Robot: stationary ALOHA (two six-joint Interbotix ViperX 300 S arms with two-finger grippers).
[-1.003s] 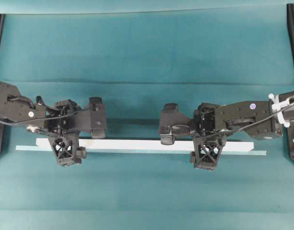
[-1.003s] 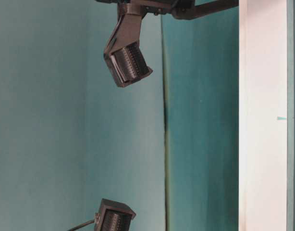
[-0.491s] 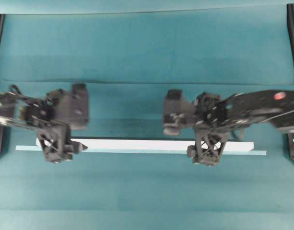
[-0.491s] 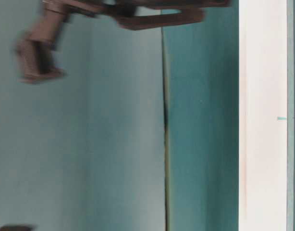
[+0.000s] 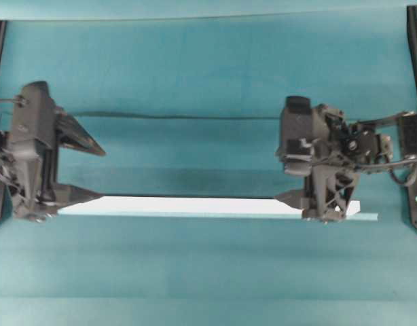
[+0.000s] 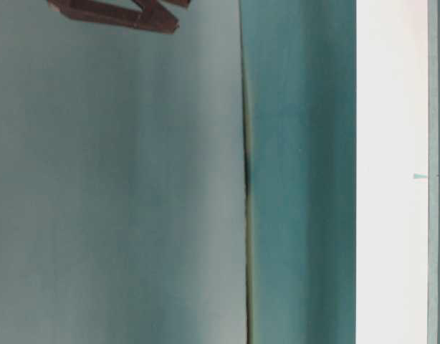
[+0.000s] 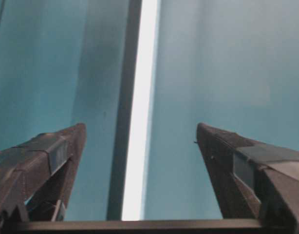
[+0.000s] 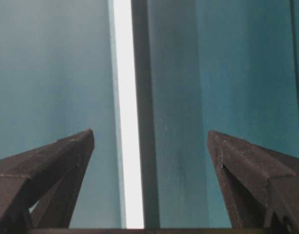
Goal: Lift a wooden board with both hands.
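A long white wooden board (image 5: 188,206) lies flat on the teal surface (image 5: 208,75), spanning most of the overhead view, with a thin pale teal strip (image 5: 368,217) along its near edge. The left gripper (image 7: 140,141) sits over the board's left end, its fingers (image 7: 52,156) spread wide and grasping nothing; the board shows as a bright band between them. The right gripper (image 8: 149,141) is over the board's right end, likewise released, fingers (image 8: 57,156) well apart with the board running between them. In the table-level view the board (image 6: 392,172) appears as a white band.
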